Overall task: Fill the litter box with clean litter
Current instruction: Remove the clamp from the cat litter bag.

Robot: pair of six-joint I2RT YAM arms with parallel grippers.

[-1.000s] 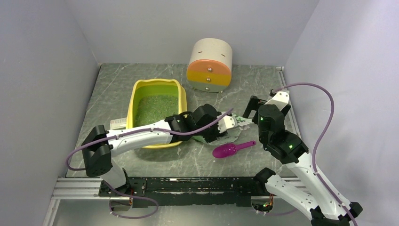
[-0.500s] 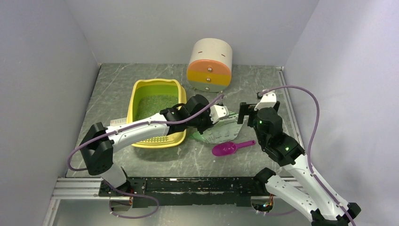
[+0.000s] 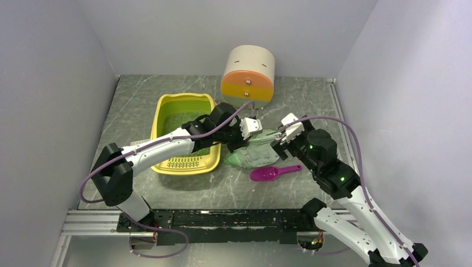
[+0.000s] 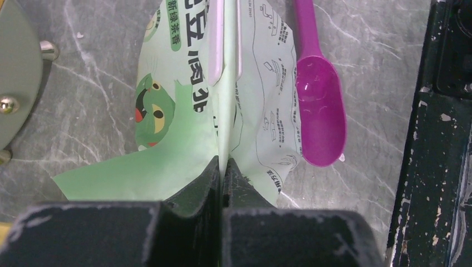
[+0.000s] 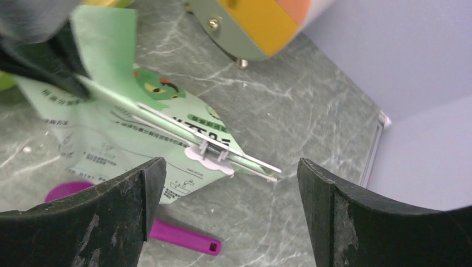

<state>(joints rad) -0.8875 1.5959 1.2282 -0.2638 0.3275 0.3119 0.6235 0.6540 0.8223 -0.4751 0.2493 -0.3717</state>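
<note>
Our left gripper (image 4: 222, 167) was pressed together on a bottom fold of the pale green litter bag (image 4: 183, 111). The thin plastic was pinched flat between its fingers, and the rest of the bag stretched away ahead of it across the bench (image 3: 222, 189). Our right gripper (image 5: 229, 162) stood spread wide at the far end of that bag. The zip strip lay between its fingers, but neither finger was touching it as far as we could tell, so it held nothing.

The litter box (image 3: 158, 119) sat behind the left gripper, partly under that arm's forearm. The clean litter (image 3: 181, 121) already covered its floor in a greenish-grey layer. We could not tell from above how deep the layer was. The bag hung beside the box rather than over it, and it looked slack and fairly flat, so we judged that much of the pouring was done.

The magenta scoop (image 3: 267, 175) lay empty on the bench, just to the near side of the bag and close below the right gripper. The round drawer cabinet (image 3: 249, 69) stood beyond both grippers.

What we judged to be left was either another tip of the bag over the box, if any granules remained inside, or setting the bag down.
</note>
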